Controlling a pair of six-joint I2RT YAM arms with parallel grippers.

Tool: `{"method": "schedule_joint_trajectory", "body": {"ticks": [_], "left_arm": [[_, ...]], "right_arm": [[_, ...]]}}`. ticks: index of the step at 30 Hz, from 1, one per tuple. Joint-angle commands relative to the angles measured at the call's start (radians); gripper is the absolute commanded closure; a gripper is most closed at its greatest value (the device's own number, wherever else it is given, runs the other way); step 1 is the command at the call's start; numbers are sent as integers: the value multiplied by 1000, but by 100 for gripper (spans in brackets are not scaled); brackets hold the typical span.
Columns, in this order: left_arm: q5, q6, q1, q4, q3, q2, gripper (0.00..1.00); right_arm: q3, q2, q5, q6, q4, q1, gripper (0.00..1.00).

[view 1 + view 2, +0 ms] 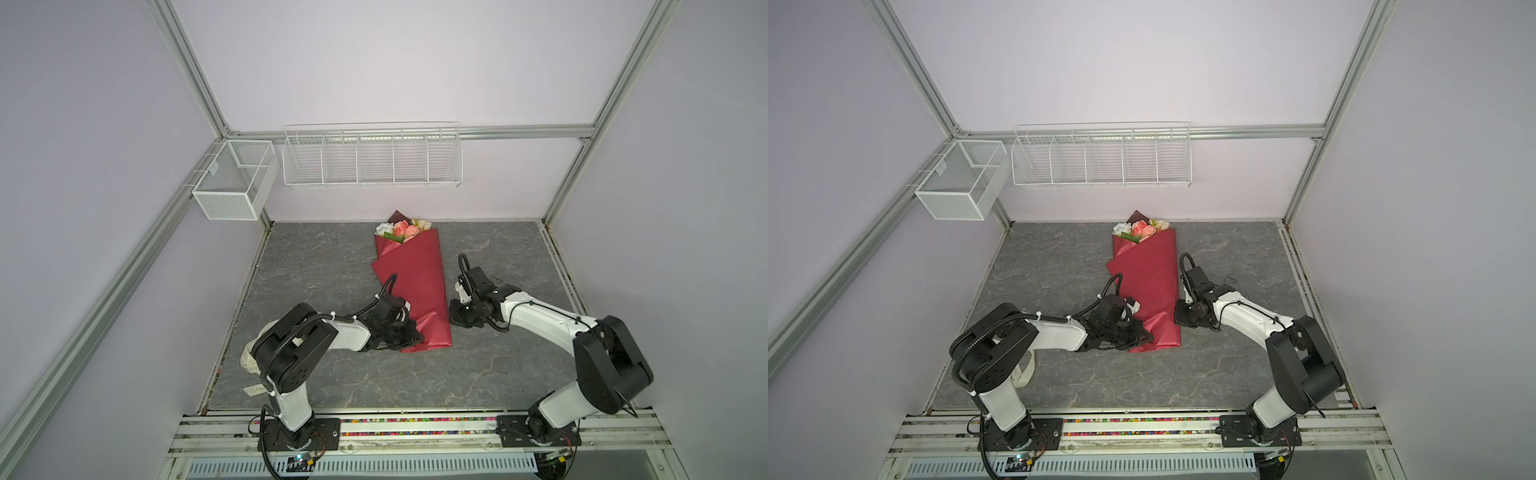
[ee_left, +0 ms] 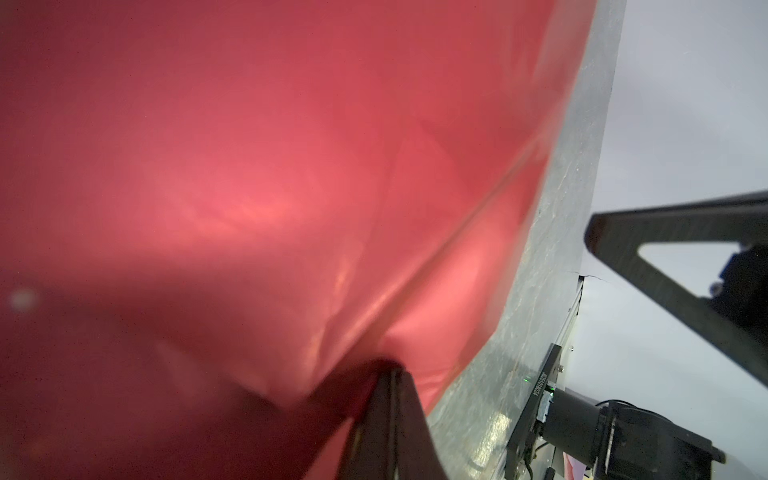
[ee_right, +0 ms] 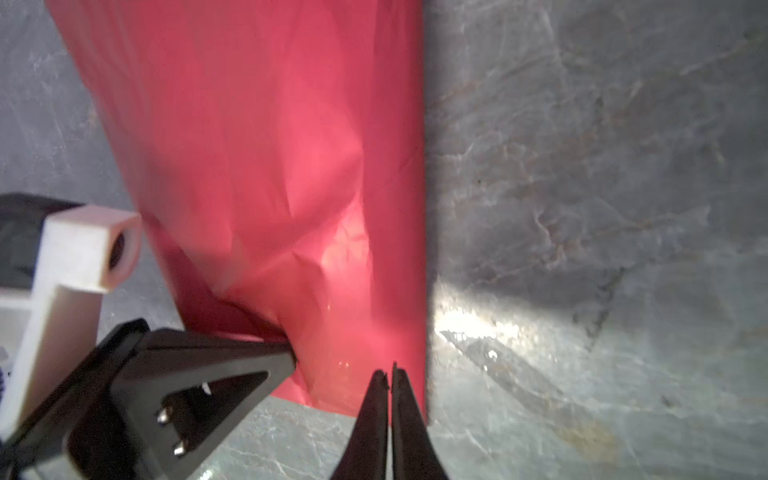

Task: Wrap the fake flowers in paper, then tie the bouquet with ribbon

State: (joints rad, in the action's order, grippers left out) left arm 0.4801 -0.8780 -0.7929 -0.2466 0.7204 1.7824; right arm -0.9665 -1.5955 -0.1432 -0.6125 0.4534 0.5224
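Red paper wraps the bouquet of fake flowers (image 1: pixel 411 282), which lies flat on the grey stone-look table (image 1: pixel 324 270), with its blooms toward the back wall. The black left gripper (image 2: pixel 392 374) is pinched tight on the paper's near left edge. The black right gripper (image 3: pixel 389 376) is closed too, with its tips at the near right edge; I cannot tell if it holds paper.
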Motion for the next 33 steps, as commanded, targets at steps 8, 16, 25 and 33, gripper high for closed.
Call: {"method": "schedule_joint_trajectory", "body": {"ticks": [8, 16, 25, 33], "left_arm": [[-38, 12, -5, 56, -38, 24, 100], [-35, 11, -5, 61, -35, 24, 100], [-36, 12, -5, 65, -34, 19, 100], [-37, 14, -5, 72, -30, 11, 100]], "right_arm": [[-133, -223, 41, 46, 8, -13, 93], [-111, -235, 18, 57, 5, -14, 93], [-6, -21, -29, 36, 39, 11, 92], [114, -31, -29, -6, -2, 65, 92]]}}
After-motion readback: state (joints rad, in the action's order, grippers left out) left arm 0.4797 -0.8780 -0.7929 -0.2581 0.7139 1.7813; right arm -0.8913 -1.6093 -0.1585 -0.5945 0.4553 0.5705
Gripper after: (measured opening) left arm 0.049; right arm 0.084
